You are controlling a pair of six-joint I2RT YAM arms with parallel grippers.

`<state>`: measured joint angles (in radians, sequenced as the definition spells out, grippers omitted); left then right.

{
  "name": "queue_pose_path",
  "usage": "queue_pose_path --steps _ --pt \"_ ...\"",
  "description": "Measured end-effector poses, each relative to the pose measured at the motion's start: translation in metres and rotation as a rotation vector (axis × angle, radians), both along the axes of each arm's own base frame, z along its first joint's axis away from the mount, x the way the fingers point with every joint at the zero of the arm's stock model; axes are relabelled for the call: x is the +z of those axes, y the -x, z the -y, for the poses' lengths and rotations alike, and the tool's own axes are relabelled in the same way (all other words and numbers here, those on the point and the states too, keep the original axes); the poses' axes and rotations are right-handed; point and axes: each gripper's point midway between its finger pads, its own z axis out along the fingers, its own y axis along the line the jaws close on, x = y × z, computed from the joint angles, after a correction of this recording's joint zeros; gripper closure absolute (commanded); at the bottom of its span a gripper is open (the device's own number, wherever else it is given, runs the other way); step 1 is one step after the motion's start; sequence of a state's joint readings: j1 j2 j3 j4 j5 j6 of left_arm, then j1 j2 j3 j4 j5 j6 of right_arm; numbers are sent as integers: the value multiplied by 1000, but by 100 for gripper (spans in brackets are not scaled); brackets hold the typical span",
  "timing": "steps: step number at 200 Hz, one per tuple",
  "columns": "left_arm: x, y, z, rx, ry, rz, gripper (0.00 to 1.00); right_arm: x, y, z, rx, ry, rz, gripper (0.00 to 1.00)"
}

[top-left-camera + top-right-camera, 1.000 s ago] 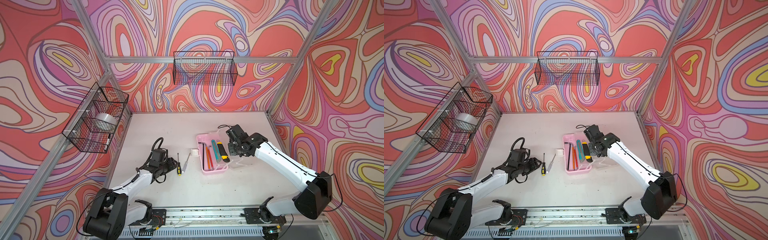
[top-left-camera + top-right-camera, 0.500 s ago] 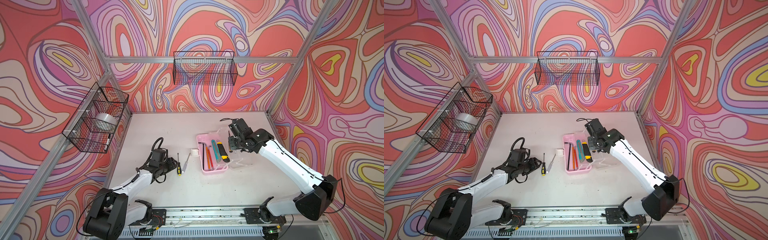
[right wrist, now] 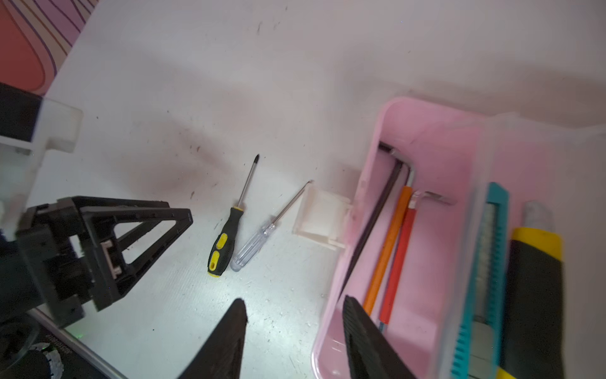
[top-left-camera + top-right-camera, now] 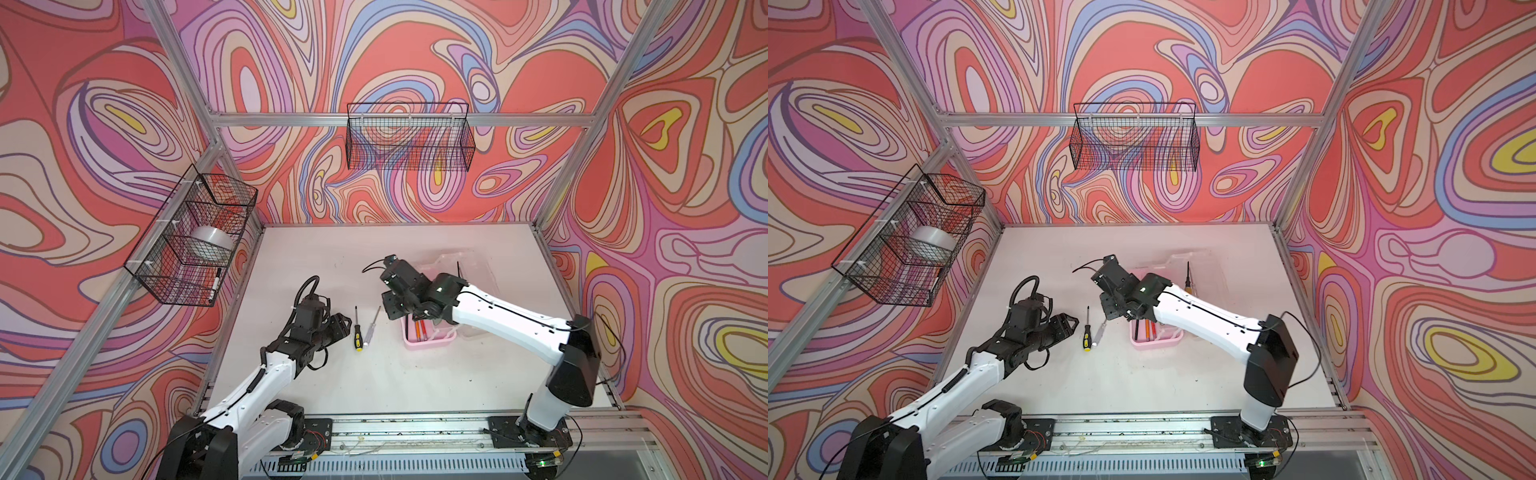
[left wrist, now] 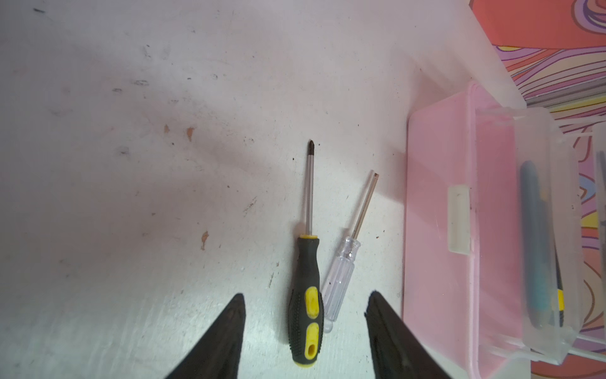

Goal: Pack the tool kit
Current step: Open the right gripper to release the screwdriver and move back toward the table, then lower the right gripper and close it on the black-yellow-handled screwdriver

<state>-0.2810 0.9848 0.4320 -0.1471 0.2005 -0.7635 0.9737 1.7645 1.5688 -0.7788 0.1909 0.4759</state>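
- Screwdrivers lie close together beside the pink case.
- Right gripper, spread and empty, should pinch just one.
- Left gripper hangs spread, empty.

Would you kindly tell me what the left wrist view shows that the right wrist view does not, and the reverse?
Only the left wrist: the outer wall of the pink case, face-on. Only the right wrist: the open right gripper, plus the black hex key, orange rod and red rod inside the case. Both: the yellow-black screwdriver, the clear-handled screwdriver and the white latch.
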Motion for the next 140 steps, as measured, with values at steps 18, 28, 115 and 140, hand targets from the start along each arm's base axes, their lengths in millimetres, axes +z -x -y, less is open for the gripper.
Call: queue_pose_path --steps 18,28,115,140 --pt "-6 10 -6 12 -11 -12 40 -34 7 -24 24 5 -64 55" --pt "-10 15 -11 24 -16 -26 40 -48 12 -34 37 4 -97 56" --pt "-20 33 -37 112 4 -52 39 -100 14 -86 81 -41 -214 56" --pt "-22 35 -36 105 14 -56 40 -115 15 -89 85 -25 -239 56"
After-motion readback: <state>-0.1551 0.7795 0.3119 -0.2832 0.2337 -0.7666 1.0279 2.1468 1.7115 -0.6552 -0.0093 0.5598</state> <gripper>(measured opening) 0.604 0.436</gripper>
